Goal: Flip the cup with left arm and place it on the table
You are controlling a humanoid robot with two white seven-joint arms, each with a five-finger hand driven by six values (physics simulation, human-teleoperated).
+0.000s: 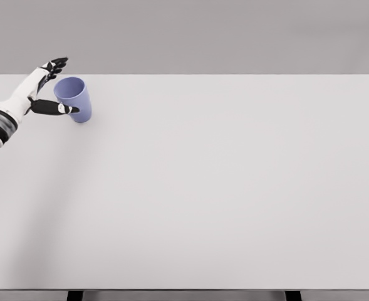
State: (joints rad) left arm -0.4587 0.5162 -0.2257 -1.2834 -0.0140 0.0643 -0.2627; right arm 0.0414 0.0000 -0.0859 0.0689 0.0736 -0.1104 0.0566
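Standing upright, mouth up, the blue cup (73, 98) sits at the far left of the white table (209, 188). Left hand (49, 88) is just beside it on its left, fingers spread apart, thumb reaching across the cup's near side; contact unclear. Grey wall behind the table. Dark table legs show at the near edge.

A broad white table (222, 188) carries a single blue cup (73, 98), standing upright near its far left corner.
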